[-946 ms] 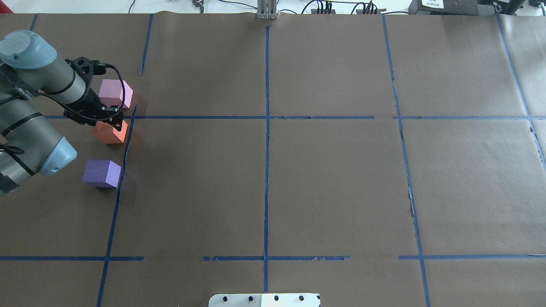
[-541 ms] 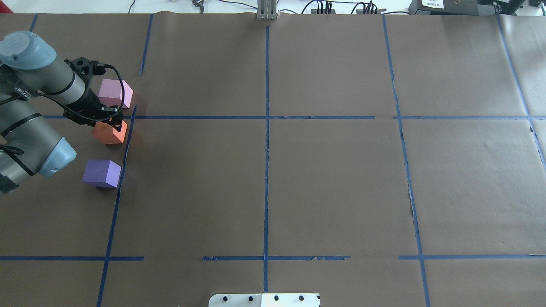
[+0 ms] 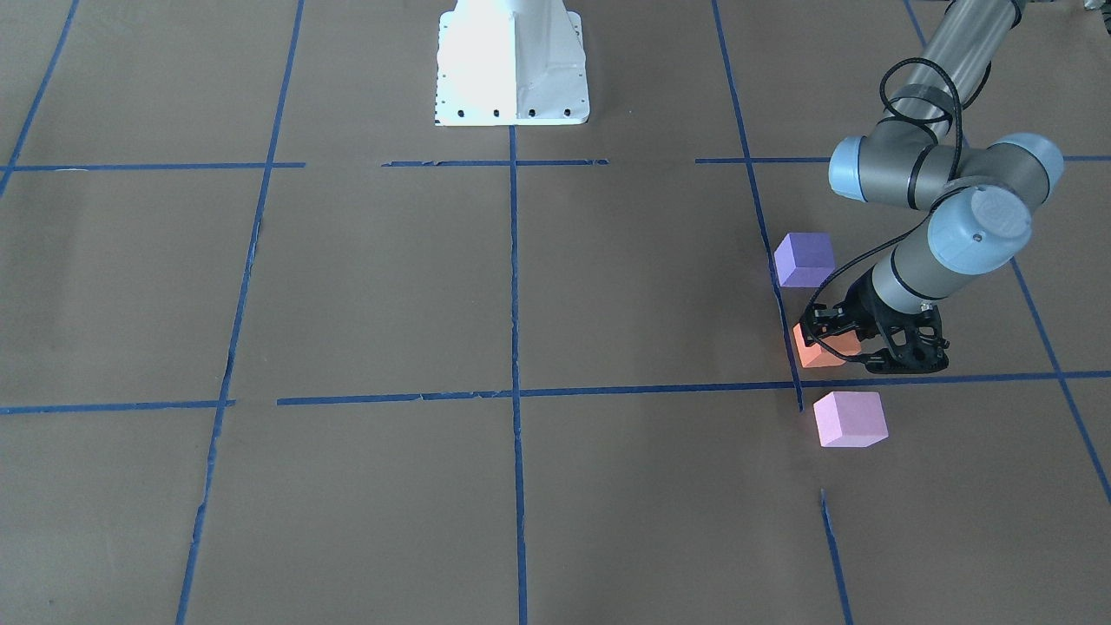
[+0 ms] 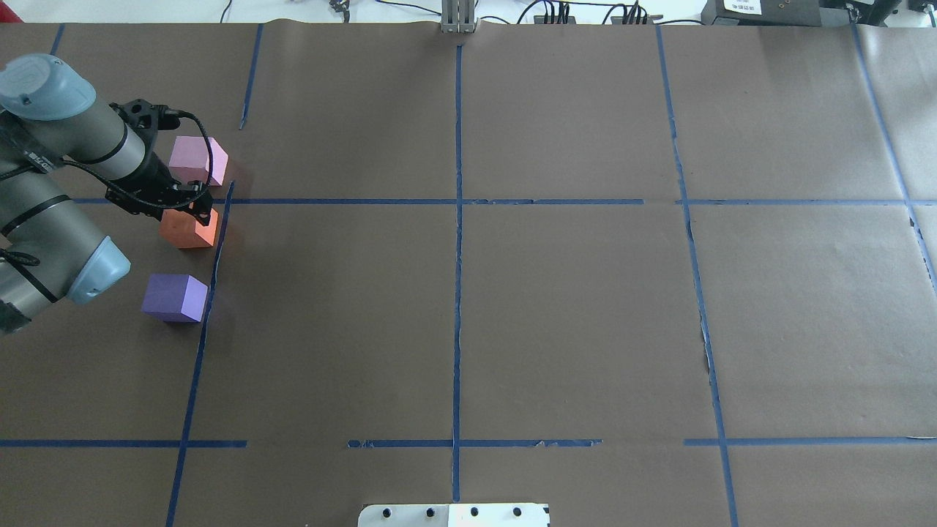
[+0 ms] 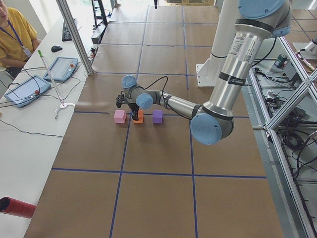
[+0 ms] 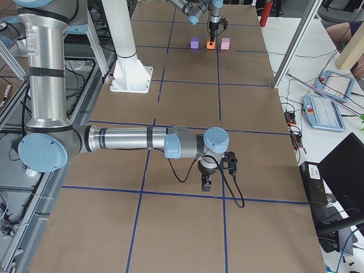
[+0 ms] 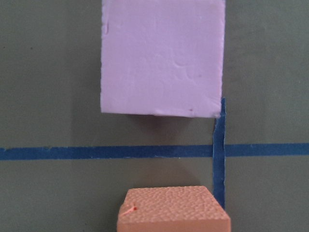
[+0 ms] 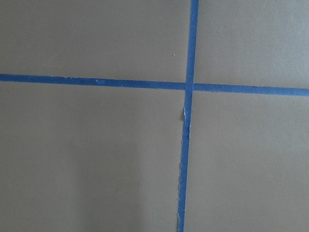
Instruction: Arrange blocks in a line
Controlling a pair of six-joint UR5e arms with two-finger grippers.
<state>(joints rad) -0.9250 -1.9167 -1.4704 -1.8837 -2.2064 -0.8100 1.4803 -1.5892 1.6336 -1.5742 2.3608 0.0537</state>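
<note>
Three cubes lie in a row along a blue tape line at the table's left side: the pale pink block point(image 4: 196, 159), the orange block point(image 4: 187, 230) and the violet-purple block point(image 4: 174, 297). They also show in the front-facing view as pink point(image 3: 851, 418), orange point(image 3: 814, 354) and purple point(image 3: 805, 259). My left gripper point(image 4: 193, 209) is open and points down right over the orange block, whose top shows at the bottom of the left wrist view point(image 7: 174, 212), with the pink block point(image 7: 162, 55) beyond it. My right gripper point(image 6: 206, 185) hangs low over bare table far from the blocks; I cannot tell whether it is open.
The white robot base plate point(image 3: 512, 95) stands at the table's middle near edge. Blue tape lines point(image 4: 457, 241) grid the brown paper. An operator point(image 5: 12, 37) sits at a side bench with tablets beyond the table's far edge.
My left gripper has opened slightly wider over the orange block. The blocks have stayed in place.
</note>
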